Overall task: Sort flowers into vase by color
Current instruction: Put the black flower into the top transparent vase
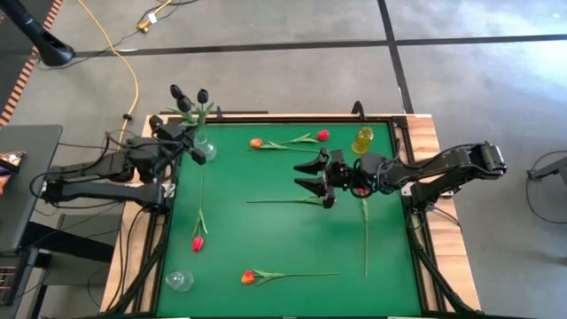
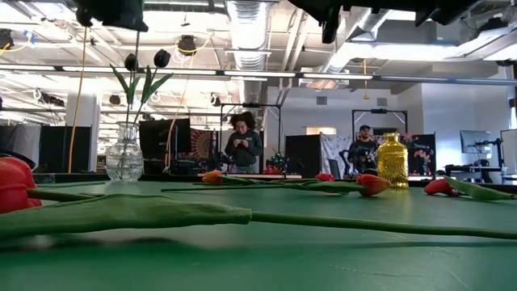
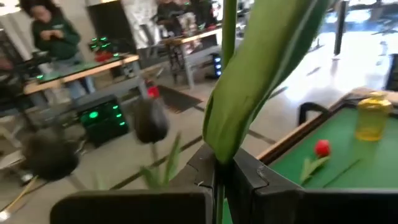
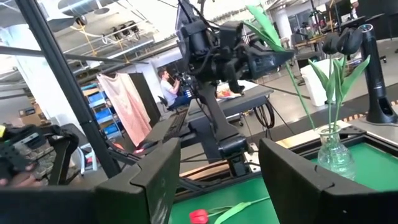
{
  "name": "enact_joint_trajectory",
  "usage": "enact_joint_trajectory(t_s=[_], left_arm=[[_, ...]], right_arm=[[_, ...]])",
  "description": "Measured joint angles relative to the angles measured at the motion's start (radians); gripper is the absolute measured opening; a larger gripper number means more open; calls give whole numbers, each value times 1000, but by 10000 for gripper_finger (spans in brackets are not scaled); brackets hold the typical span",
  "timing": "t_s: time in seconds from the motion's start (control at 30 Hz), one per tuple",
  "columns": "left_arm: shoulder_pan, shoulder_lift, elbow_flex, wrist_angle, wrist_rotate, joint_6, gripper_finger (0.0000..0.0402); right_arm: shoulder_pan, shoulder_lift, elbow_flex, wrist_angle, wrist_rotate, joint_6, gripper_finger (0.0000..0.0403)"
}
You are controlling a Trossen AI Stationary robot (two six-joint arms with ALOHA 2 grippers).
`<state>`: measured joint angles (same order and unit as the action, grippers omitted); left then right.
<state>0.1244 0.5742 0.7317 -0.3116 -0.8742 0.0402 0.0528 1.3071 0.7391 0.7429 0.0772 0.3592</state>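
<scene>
The left end effector [image 1: 188,133] sits at the far left corner of the green bench [image 1: 283,239], directly over the clear glass vase [image 1: 205,149], its fingers [image 3: 245,177] closed on the green stem of a black tulip [image 1: 180,95]. In the left wrist view the stem and a broad leaf [image 3: 261,68] rise from between those fingers. Two more black-headed tulips [image 2: 161,58] already stand in the clear glass vase, heads upright above the rim. The right end effector [image 1: 312,175] hovers above the middle of the bench, jaws spread wide and holding nothing. A yellow vase [image 1: 362,140] stands near the far edge, just beside the right arm. An orange tulip [image 1: 256,143] and a red tulip [image 1: 322,135] lie along the far edge between the two vases, stems toward each other. A second red tulip [image 1: 198,243] lies on the left side, head toward the near edge. A second orange tulip [image 1: 248,277] lies along the near edge, stem pointing right. Two further stems [image 1: 365,235] lie under and beside the right end effector; their head colours cannot be made out. A small clear glass [image 1: 178,281] stands at the near left corner. People [image 2: 243,141] stand in the room beyond.
</scene>
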Motion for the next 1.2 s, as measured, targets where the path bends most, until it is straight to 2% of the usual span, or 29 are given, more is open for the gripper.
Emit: enact_joint_trajectory(t_s=[0.33, 0.6, 0.9, 1.2], left_arm=[[157, -26, -16, 13, 91, 46, 2], [305, 20, -16, 3, 242, 91, 2], [434, 35, -16, -30, 394, 57, 2], [503, 20, -154, 56, 466, -10, 2]], right_arm=[[0, 0, 0, -2, 0, 28, 244], [7, 0, -1, -3, 0, 34, 244], [7, 0, -1, -3, 0, 34, 244], [7, 0, -1, -11, 0, 33, 244]])
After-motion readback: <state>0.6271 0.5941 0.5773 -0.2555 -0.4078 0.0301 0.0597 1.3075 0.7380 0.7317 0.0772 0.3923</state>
